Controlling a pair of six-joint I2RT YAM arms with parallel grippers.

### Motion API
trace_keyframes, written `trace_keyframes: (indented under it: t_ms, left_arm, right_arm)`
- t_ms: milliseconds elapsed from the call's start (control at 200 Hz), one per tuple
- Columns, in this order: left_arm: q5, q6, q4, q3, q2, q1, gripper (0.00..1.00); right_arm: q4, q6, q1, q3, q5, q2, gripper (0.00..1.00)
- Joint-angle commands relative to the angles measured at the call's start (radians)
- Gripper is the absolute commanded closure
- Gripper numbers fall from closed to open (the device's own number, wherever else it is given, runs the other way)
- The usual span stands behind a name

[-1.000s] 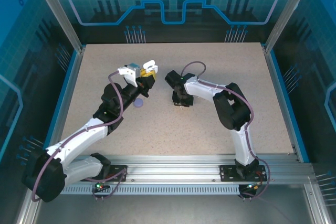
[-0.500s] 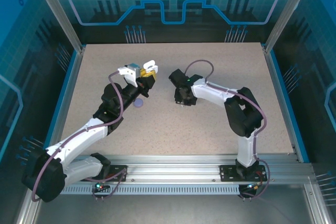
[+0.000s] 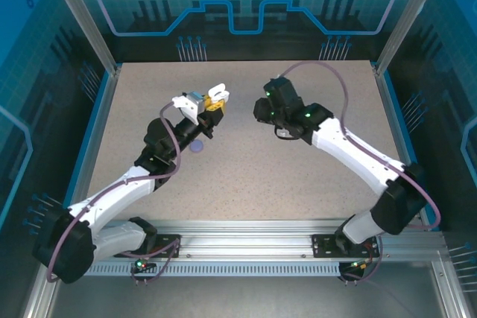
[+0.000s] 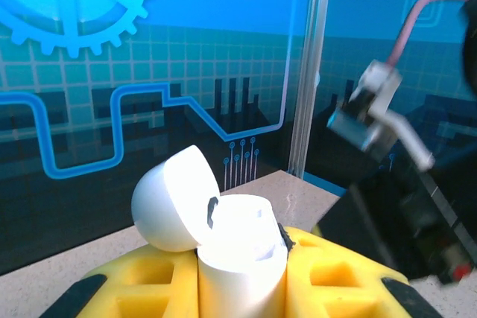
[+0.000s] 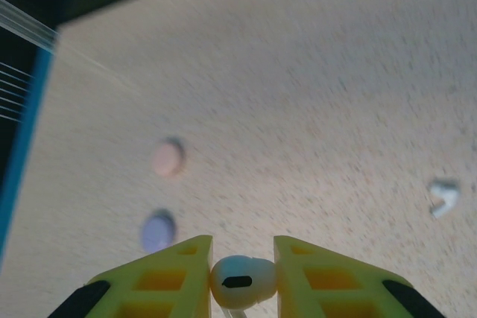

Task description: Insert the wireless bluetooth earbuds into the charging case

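Once the right pincer (image 5: 242, 260) had lifted off mid-bench and swung toward the far edge, it still held a white earbud (image 5: 240, 282) near the left pincer (image 4: 242, 262), which was clamped on the white charging case (image 4: 240, 247) (lid open). Insertion looked next; a second earbud (image 5: 444, 197) lay on the bench (image 5: 313, 72).

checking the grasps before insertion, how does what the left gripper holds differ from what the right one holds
The left gripper holds a white charging case, lid flipped open; the right gripper pinches a white earbud, one rounded piece. The case rises above its fingers; the earbud nestles between its own. Both are white.
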Motion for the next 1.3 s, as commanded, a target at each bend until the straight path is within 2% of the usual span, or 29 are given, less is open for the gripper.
trace_keyframes:
  t_ms: [0, 395, 580, 760, 1005, 1296]
  left_arm:
    - [0.051, 0.096, 0.119, 0.01, 0.037, -0.012, 1.0]
    - [0.076, 0.198, 0.178, 0.092, 0.131, -0.052, 1.0]
    - [0.008, 0.265, 0.195, 0.143, 0.172, -0.1, 1.0]
    - [-0.066, 0.257, 0.253, 0.183, 0.214, -0.124, 1.0]
    - [-0.111, 0.179, 0.263, 0.217, 0.248, -0.138, 1.0]
    - [-0.118, 0.16, 0.254, 0.229, 0.253, -0.15, 1.0]
  right_arm:
    - [0.123, -0.073, -0.011, 0.019, -0.011, -0.068, 0.75]
    - [0.469, -0.14, -0.011, -0.045, -0.114, -0.231, 0.74]
    - [0.663, -0.163, 0.007, -0.148, -0.148, -0.278, 0.74]
    - [0.846, -0.192, 0.036, -0.235, -0.172, -0.297, 0.75]
    - [0.949, -0.168, 0.062, -0.273, -0.138, -0.277, 0.75]
    - [0.987, -0.131, 0.074, -0.278, -0.105, -0.222, 0.75]
